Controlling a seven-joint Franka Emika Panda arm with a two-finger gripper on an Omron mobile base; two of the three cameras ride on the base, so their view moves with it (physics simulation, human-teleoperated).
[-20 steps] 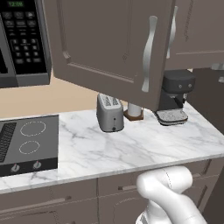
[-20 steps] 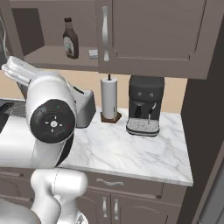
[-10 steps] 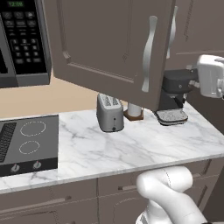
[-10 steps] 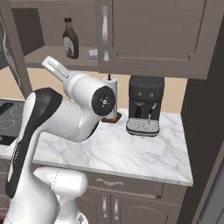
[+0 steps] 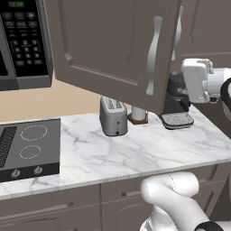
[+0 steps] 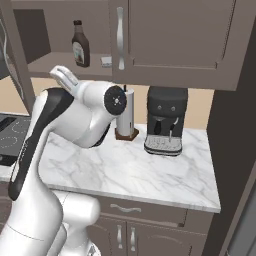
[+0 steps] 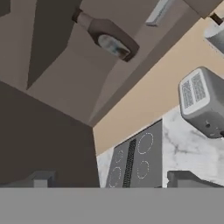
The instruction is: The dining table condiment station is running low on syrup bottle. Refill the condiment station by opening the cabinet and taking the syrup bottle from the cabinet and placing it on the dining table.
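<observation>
Hand view is giving me 2 dark finger tips (image 7: 41,178) set far apart at the bottom of the picture, so I am reading the gripper (image 7: 113,178) as wide open with nothing between the jaws. Beyond them I am looking into the cabinet (image 7: 57,83), where the syrup bottle (image 7: 107,37) is standing on the shelf, rolled sideways in this picture by the tilt of the hand and well apart from the fingers. The toaster (image 7: 203,103) and the stovetop (image 7: 133,159) are sitting on the marble counter (image 7: 192,153) below.

From the right base camera I am seeing the syrup bottle (image 6: 80,44) upright on the open shelf, with a small pale item (image 6: 106,61) just beside it. The cabinet door (image 5: 113,45) is hanging open over the toaster (image 5: 113,116) in the left base picture.
</observation>
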